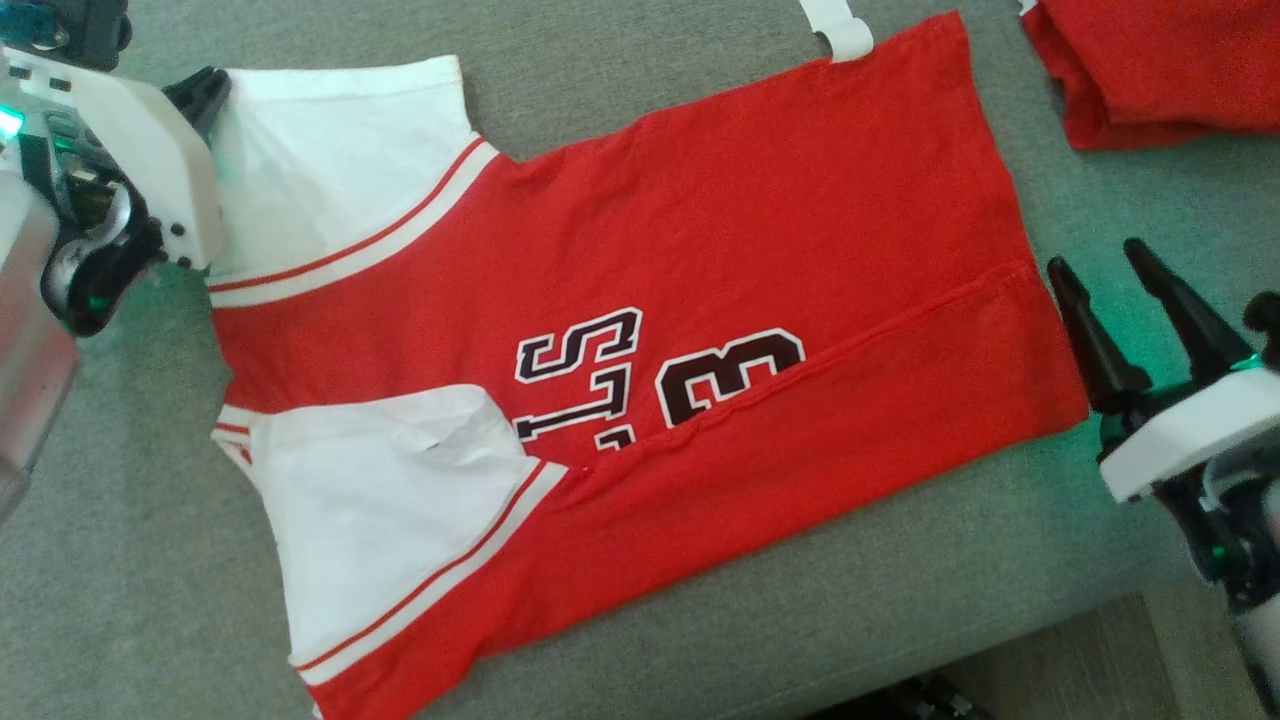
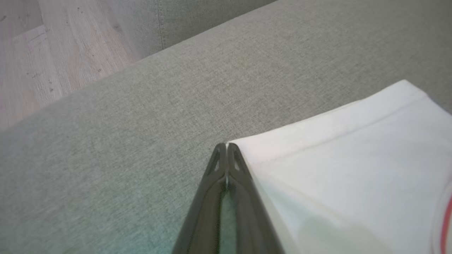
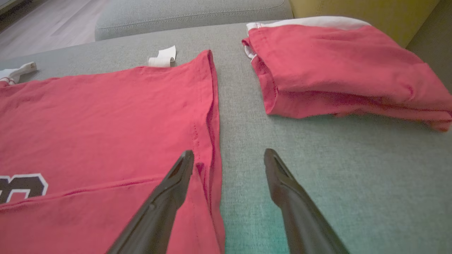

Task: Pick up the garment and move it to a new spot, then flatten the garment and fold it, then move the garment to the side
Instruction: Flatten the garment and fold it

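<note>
The red jersey shirt with white sleeves (image 1: 700, 250) lies flattened on the grey upholstered cushion (image 1: 120, 520), one long side already folded in. The left fingers (image 2: 247, 204) are closed, seemingly pinching the far sleeve's corner. The right fingers (image 3: 169, 197) gape empty beside the hem. Further folds and moving it aside remain.

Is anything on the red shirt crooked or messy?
Yes. The near side of the jersey is folded over at a slant, covering part of the black number. A white tag also pokes out past its far edge onto the grey cushion.

Garment (image 1: 760, 230) fold apparently hides part of the lettering (image 1: 578, 358).
</note>
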